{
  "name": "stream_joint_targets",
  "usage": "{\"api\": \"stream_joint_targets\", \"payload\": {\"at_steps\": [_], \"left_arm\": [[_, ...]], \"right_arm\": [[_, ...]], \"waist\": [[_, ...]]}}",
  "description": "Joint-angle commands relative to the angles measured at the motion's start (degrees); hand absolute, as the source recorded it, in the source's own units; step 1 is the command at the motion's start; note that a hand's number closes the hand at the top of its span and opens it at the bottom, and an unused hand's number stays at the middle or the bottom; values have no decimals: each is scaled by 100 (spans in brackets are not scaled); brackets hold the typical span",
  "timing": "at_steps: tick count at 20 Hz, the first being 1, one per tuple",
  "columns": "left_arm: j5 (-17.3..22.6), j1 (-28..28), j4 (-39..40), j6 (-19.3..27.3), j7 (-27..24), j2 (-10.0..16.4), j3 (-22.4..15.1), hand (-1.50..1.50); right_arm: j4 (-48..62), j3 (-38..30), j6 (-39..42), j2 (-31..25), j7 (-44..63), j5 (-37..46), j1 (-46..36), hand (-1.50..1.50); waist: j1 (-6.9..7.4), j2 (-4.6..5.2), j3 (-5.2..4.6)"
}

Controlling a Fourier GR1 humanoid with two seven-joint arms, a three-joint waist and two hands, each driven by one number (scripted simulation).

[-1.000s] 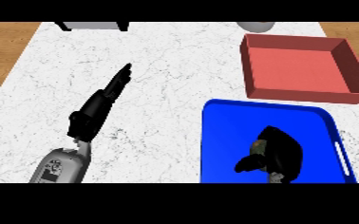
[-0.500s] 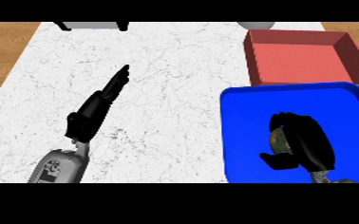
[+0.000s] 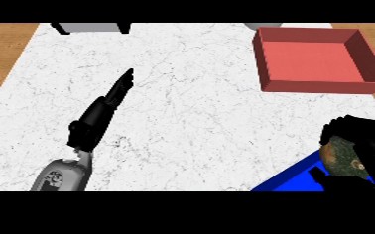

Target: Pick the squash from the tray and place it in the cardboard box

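Right robot hand (image 3: 344, 128) curled round the squash (image 3: 341, 158) by the tray (image 3: 291, 181) corner; carry it high over the box (image 3: 315, 86) near wall before releasing; left robot hand (image 3: 102, 110) lies open.

Kitchen-like setting: white marble-patterned countertop (image 3: 190, 109), wood surface (image 3: 15, 44) beyond left edge, grey object (image 3: 92, 27) at far edge.

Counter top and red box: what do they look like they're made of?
Counter top: likely white marble or stone, going by grey veins and specks. Red box: matte, flat salmon-red walls without gloss; possibly cardboard, can't confirm.
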Motion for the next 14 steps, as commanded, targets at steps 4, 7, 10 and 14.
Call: {"api": "stream_joint_targets", "payload": {"at_steps": [4,7,10,14], "left_arm": [[6,-280,162,-74,159,-54,129,0],[-294,57,2,69,-22,-188,-117,0],[-339,172,-238,66,124,-275,-181,0],[-194,48,-15,-168,-22,-239,-15,0]], "right_arm": [[-1503,-1260,575,2,490,-1297,145,150],[-1794,-1517,683,287,733,-1617,246,150],[-1690,-2199,1151,124,1109,-2063,-124,150],[-975,-2640,1500,-235,1503,-2432,-1163,150]], "waist": [[-4,14,0],[35,13,1],[79,19,2],[133,34,-2]]}}
